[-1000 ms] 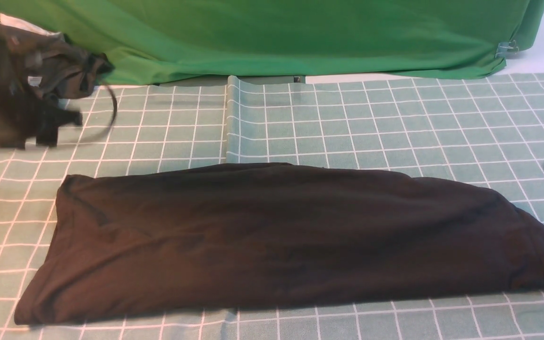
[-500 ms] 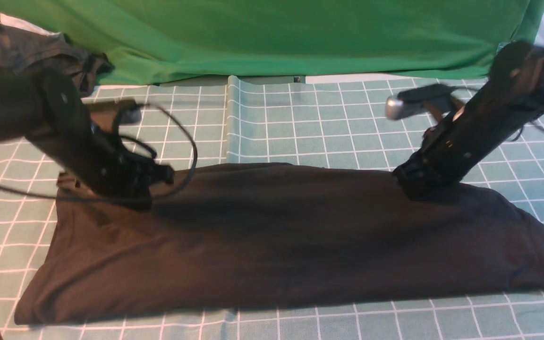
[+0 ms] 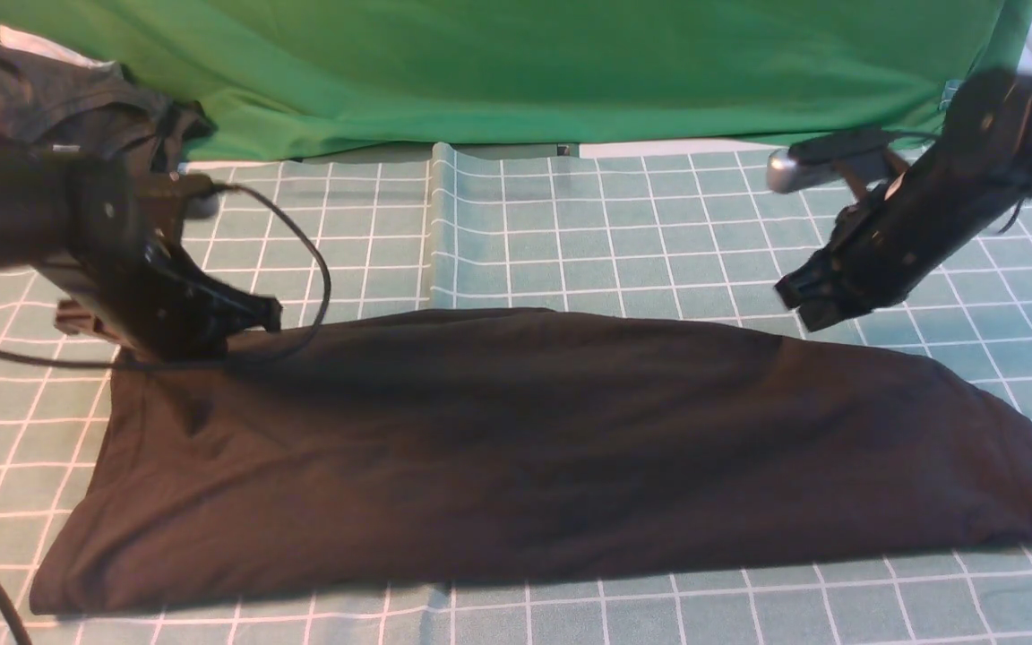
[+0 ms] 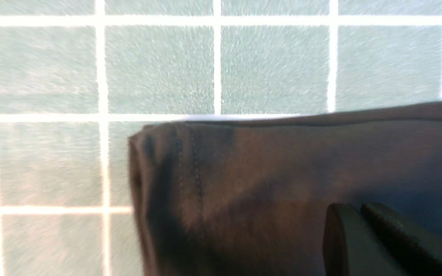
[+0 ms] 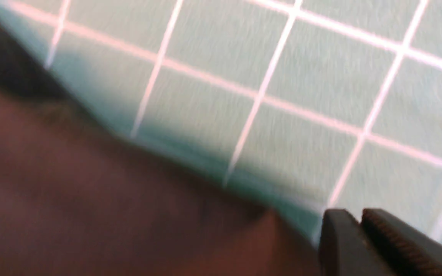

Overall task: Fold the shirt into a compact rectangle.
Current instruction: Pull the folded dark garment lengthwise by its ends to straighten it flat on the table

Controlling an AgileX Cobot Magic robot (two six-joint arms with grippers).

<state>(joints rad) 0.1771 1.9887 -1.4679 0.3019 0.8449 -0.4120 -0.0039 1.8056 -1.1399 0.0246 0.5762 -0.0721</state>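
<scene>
Left gripper point(image 3: 261, 318) was clenched at the far left corner of the shirt point(image 3: 534, 448), pinch of cloth unclear; right gripper point(image 3: 798, 303) was clenched empty above its far edge; it lay as a long black band.

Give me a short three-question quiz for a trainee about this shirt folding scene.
1. True or false: the shirt lies as one long band across the checked cloth.
2. Where is the right gripper? A. Just beyond the shirt's far edge, toward its right end. B. At the shirt's near left corner. C. Under the shirt.
3. Is the left gripper, at the shirt's far left corner, open or shut?
Key: 1 true; 2 A; 3 shut.
</scene>
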